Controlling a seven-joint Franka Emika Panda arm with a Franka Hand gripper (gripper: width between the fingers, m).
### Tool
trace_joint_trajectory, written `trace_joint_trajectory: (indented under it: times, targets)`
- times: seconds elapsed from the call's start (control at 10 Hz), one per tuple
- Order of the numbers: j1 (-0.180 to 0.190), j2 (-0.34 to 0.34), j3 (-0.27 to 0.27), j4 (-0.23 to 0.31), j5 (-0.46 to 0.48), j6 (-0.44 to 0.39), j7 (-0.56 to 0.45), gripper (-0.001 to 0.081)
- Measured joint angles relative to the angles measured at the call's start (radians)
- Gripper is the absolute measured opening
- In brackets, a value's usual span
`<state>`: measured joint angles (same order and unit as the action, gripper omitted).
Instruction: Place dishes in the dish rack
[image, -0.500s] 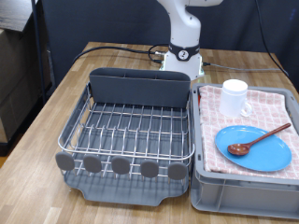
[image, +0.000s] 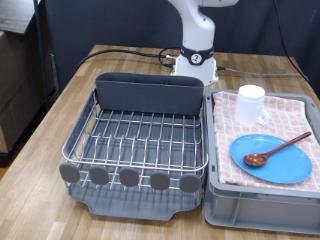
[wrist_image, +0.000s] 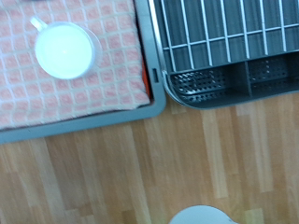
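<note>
The silver wire dish rack (image: 140, 140) with its dark grey caddy (image: 148, 93) and row of round tabs stands on the wooden table; nothing is in it. The white mug (image: 251, 104), the light-blue plate (image: 275, 160) and the wooden spoon (image: 278, 149), lying on the plate, rest on the pink-checked cloth (image: 290, 115) at the exterior view's right. In the wrist view I see the mug (wrist_image: 65, 49) from above, the cloth (wrist_image: 70, 89) and the rack's caddy corner (wrist_image: 229, 79). The gripper does not show in either view.
The cloth lies on a grey plastic crate (image: 262, 205) right beside the rack. The robot base (image: 197, 62) stands behind the rack, with black cables running across the table behind it. Bare wooden tabletop (wrist_image: 140, 168) lies below the hand.
</note>
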<state>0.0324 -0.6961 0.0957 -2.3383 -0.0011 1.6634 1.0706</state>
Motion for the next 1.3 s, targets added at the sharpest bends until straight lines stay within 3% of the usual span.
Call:
trace_joint_trajectory:
  times: [0.3,0.5,0.7,0.9,1.3]
  targets:
    - [0.0,0.089,0.075,0.016,0.032,0.114,0.155,0.0803]
    - [0.001,0.172,0.093,0.065,0.047,0.143,0.173,0.0803]
    - [0.0,0.171,0.096,0.065,0.045,0.147,0.183,0.0803]
    - [0.0,0.194,0.115,0.066,0.036,0.231,0.23,0.0803]
    - [0.0,0.303,0.16,0.144,0.015,0.291,0.344,0.0803]
